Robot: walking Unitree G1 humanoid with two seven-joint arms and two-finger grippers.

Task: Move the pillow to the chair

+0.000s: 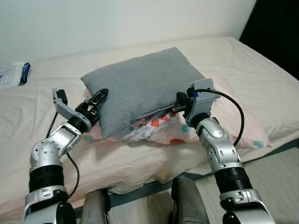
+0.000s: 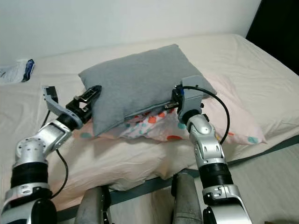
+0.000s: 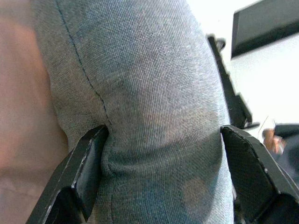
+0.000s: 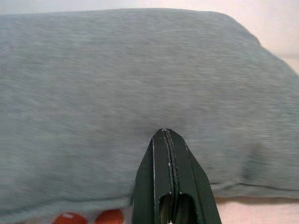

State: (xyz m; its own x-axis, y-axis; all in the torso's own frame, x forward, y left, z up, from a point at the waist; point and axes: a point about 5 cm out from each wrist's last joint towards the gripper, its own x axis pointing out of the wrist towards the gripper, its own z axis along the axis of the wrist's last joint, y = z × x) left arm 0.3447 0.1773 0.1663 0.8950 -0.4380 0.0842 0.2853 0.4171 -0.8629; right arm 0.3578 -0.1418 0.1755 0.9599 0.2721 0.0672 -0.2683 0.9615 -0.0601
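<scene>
Closest to us, our two silver arms are reaching forward over the edge of the bed, one to each side of the grey pillow. It is lying tilted on top of a pink pillow with coloured dots, near the middle of the bed.

We are judging the grey pillow to be light, soft and squashy — it will sag and fold rather than hold its shape, and its woven cover should not be slippery. Gripping a pinch of fabric at two opposite ends looks the safest way to carry it.

Our left pincer is standing wide apart and straddling the pillow's left end, both fingers pressing into the bulging fabric along a seam. Our right pincer is sitting at the pillow's right lower edge with its fingers closed flat together — the tips are meeting the cloth, yet we cannot tell whether any fabric is caught between them.
</scene>
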